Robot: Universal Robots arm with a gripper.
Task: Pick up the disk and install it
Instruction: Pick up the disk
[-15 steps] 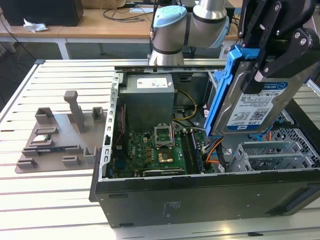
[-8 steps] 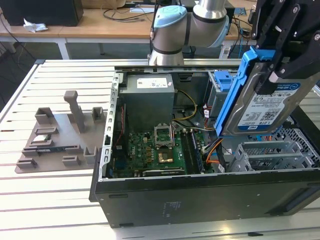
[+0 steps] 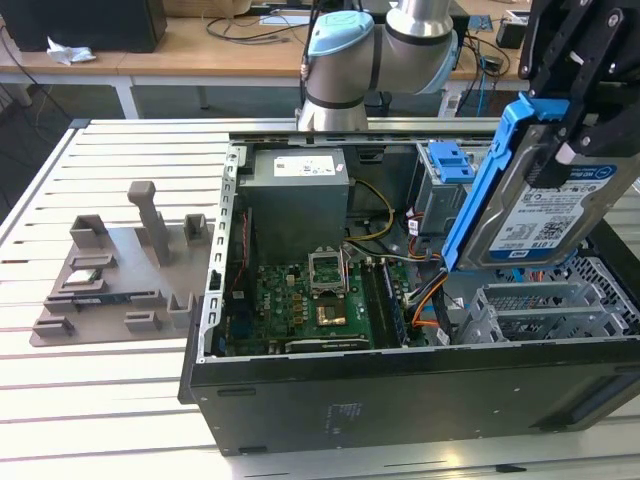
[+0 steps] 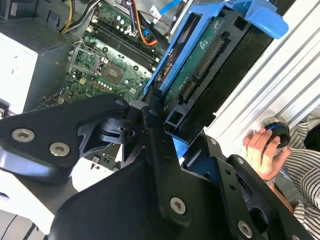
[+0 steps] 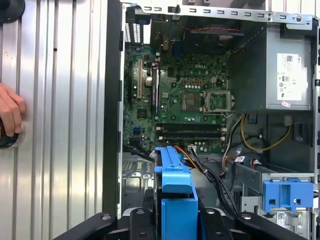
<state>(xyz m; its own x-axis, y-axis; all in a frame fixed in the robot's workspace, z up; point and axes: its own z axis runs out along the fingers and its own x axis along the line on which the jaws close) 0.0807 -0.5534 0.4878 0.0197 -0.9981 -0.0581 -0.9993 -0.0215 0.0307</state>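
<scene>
Slatted metal bench [image 3: 110,400] w/ open PC case [image 3: 330,405] mid-frame in exterior view. Upper right: hand [image 3: 572,135] pinching disk [image 3: 548,215], tilted, over case's right end.

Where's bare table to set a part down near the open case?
Free: the slatted aluminium table in front of and behind the grey plastic fixture plate, exterior view's left. Crowded: inside the open black computer case, and above its end at that view's right, where the black end effector holds the blue-framed silver disk.
</scene>
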